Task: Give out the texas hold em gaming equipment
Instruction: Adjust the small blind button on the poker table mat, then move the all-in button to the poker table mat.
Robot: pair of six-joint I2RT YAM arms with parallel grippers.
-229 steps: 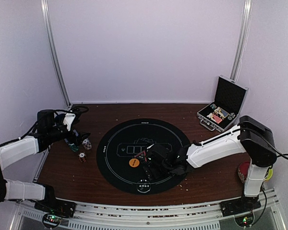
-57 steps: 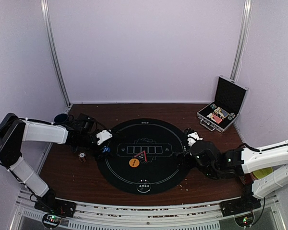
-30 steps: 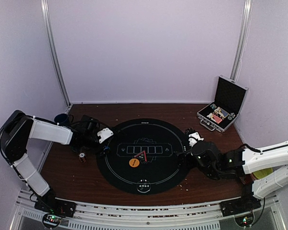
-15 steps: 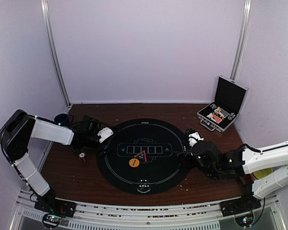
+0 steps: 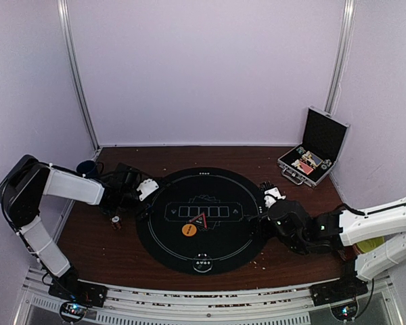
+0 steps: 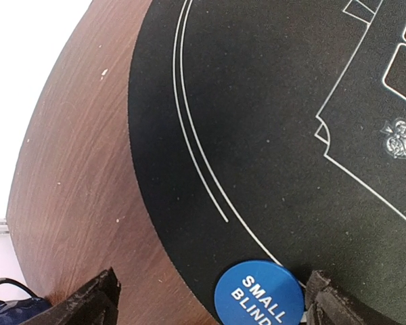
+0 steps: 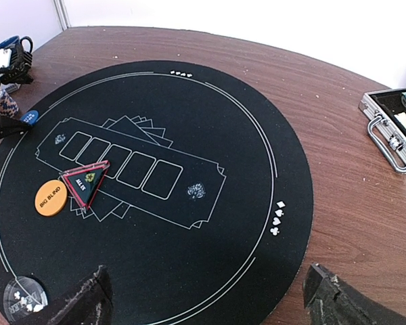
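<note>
While its two fingers stand spread apart, the left gripper (image 6: 211,279) hangs low over the left rim of the round black mat (image 5: 223,238) and grasps nothing. The blue disc (image 6: 259,294), lettered SMALL BLIND, lies flat on the mat between those fingers, just inside the mat's edge and closer to one finger than the other.

The right gripper (image 7: 206,277) is likewise released and empty, low over the mat's right side and facing across it. On the mat, left of centre and toward the near side, the orange disc (image 7: 51,200) marked BIG BLIND lies flat. The red triangle marker (image 7: 86,183) lies just beside it, overlapping the printed row of white card outlines.

A small stack of poker chips (image 5: 115,220) sits on the bare wood left of the mat, near the left gripper.

The table (image 5: 108,252) is dark brown wood scattered with pale specks. At its far right an open silver-edged black case (image 5: 325,139) stands with its lid upright; its contents are too small to make out. A yellow bowl (image 5: 369,244) shows partly behind the right arm. Pale lilac walls (image 5: 210,68) close in the space, with metal posts (image 5: 78,74) at the far corners.
</note>
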